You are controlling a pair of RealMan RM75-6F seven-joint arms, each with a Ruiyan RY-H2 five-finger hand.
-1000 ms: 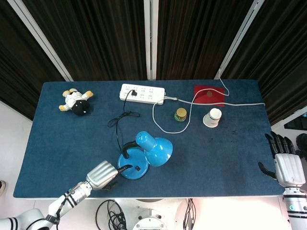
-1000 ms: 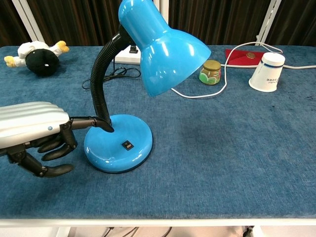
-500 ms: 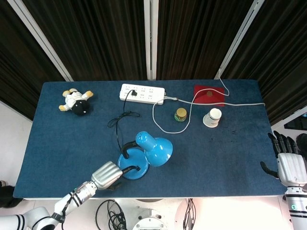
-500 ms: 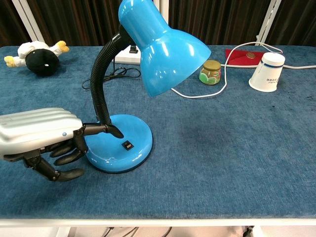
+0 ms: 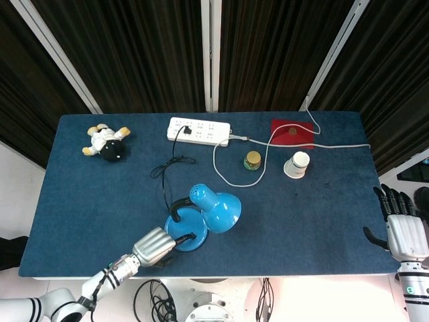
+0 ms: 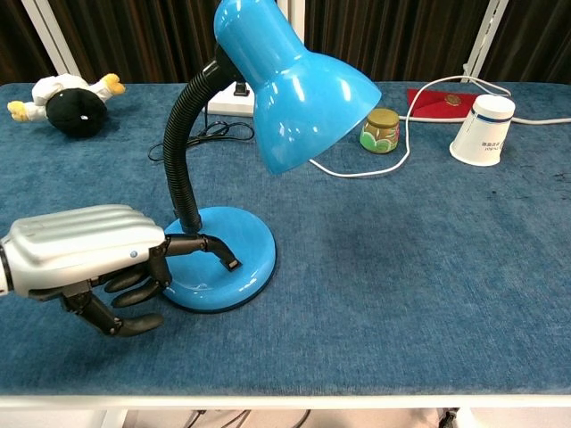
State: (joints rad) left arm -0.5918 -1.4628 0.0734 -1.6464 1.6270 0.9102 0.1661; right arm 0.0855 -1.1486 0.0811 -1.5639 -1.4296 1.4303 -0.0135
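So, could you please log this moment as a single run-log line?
left hand: one fingertip on lamp base switch | blue desk lamp: upright, plugged into power strip | right hand: open, idle at table edge

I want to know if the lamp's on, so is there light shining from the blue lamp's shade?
No, the blue lamp's shade shows no glow in the chest view, and the table beneath it is not lit.
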